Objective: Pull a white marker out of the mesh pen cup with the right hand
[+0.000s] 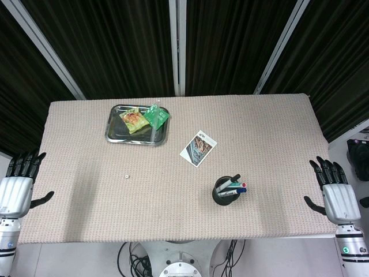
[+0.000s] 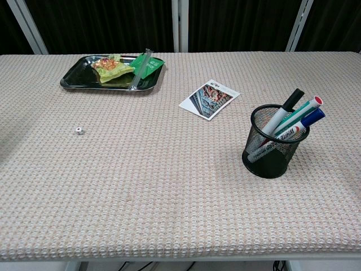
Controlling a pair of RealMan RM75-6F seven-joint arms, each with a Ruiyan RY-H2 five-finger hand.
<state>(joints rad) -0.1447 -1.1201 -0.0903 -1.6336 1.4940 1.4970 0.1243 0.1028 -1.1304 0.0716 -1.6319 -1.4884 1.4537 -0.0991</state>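
A black mesh pen cup [image 1: 226,194] [image 2: 273,141] stands on the table right of centre, near the front. Several white markers [image 1: 233,186] [image 2: 290,119] lean out of it toward the right, with black, green, red and blue caps. My right hand [image 1: 336,192] hangs beside the table's right edge, well right of the cup, fingers spread and holding nothing. At the table's left edge my left hand [image 1: 18,184] is likewise open and empty. Neither hand shows in the chest view.
A dark metal tray [image 1: 115,134] [image 2: 73,81] with green snack packets sits at the back left. A printed card [image 1: 198,148] [image 2: 209,99] lies behind the cup. A small white die [image 1: 125,174] [image 2: 79,130] rests on the woven mat [image 1: 277,133].
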